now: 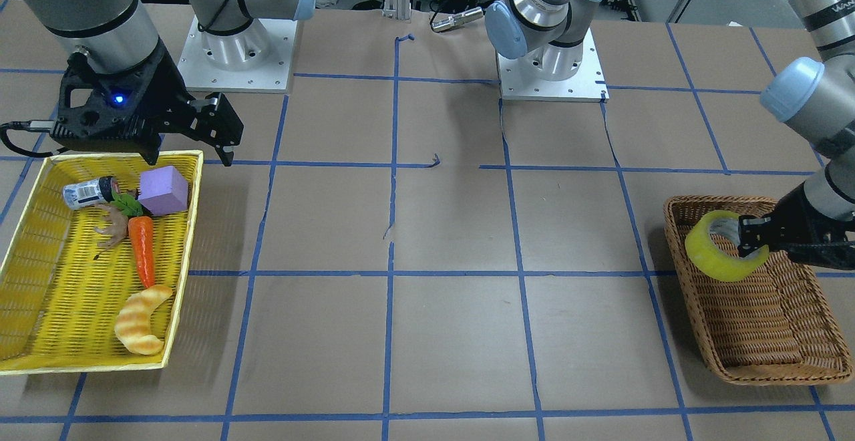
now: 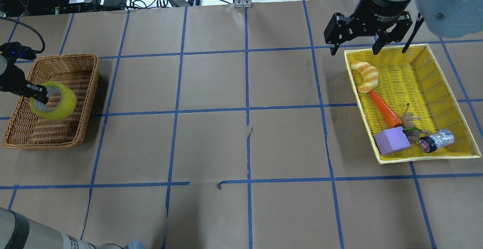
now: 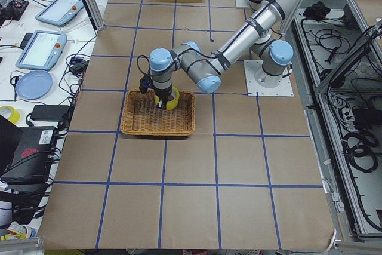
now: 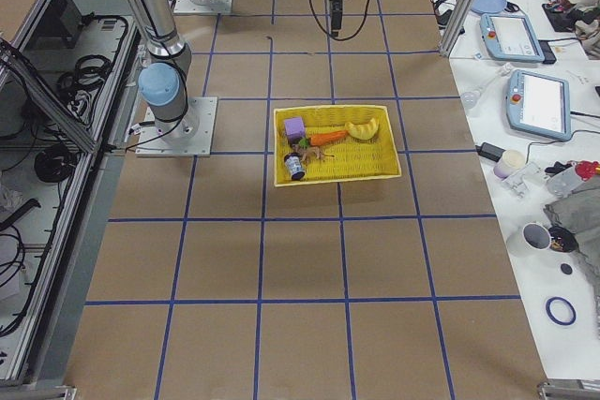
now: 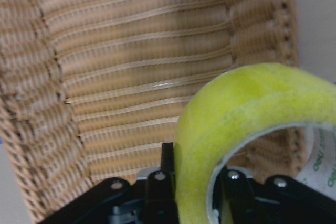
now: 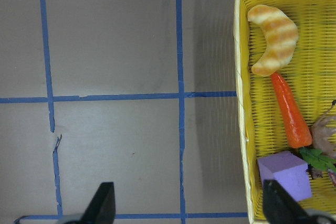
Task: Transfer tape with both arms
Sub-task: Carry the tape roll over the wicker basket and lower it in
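Note:
The tape [image 1: 709, 254], a yellow-green roll with a pale core, is held over the brown wicker basket [image 1: 688, 287]. My left gripper [image 1: 749, 240] is shut on its rim, one finger inside the core. In the overhead view the tape [image 2: 62, 107] is at the far left, with the left gripper [image 2: 39, 93] on it. The left wrist view shows the tape [image 5: 247, 114] close up between the fingers, with the basket floor behind it. My right gripper [image 2: 354, 49] is open and empty above the far edge of the yellow basket [image 2: 426, 83].
The yellow basket [image 1: 53, 260] holds a croissant toy [image 2: 364, 75], a carrot [image 2: 385, 111], a purple block [image 2: 391, 140], a small bottle [image 2: 437, 140] and a small toy figure. Brown paper with a blue tape grid covers the table between the two baskets.

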`<control>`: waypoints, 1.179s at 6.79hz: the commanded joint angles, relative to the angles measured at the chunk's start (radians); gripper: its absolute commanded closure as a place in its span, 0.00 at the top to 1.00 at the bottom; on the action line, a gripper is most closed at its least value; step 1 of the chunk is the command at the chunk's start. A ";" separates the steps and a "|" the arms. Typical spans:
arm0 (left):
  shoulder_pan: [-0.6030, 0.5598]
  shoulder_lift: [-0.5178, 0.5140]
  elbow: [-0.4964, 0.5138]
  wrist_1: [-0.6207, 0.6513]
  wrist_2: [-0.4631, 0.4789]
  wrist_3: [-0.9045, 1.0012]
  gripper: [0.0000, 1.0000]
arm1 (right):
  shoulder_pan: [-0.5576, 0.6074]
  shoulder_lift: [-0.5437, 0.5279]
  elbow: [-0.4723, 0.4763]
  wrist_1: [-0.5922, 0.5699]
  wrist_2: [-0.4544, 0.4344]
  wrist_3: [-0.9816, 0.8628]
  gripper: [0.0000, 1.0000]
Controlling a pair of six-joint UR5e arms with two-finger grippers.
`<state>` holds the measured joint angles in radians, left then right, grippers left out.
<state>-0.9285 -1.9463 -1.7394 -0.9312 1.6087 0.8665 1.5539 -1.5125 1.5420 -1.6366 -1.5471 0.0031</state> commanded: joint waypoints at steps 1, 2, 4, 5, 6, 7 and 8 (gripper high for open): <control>0.035 -0.074 -0.009 0.078 0.013 0.040 0.00 | 0.000 0.000 0.001 0.000 -0.001 -0.002 1.00; 0.048 -0.109 -0.011 0.078 0.014 0.048 0.00 | 0.000 0.000 0.003 0.000 -0.001 -0.002 1.00; 0.050 -0.112 -0.006 0.090 0.016 0.040 0.97 | 0.000 0.000 0.006 0.000 -0.001 -0.002 1.00; 0.036 -0.068 0.012 0.089 0.040 0.040 1.00 | 0.000 0.000 0.006 0.000 -0.001 -0.002 1.00; 0.007 -0.018 0.044 0.089 0.101 0.039 1.00 | 0.000 0.000 0.006 0.000 -0.001 -0.002 1.00; -0.081 0.039 0.104 0.060 0.105 0.019 1.00 | 0.002 0.000 0.006 0.000 -0.001 -0.002 1.00; -0.177 0.102 0.147 -0.086 0.100 -0.156 1.00 | 0.002 0.000 0.004 0.000 0.002 -0.002 1.00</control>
<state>-1.0050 -1.9149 -1.6462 -0.8996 1.7045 0.8470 1.5550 -1.5126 1.5475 -1.6368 -1.5471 0.0015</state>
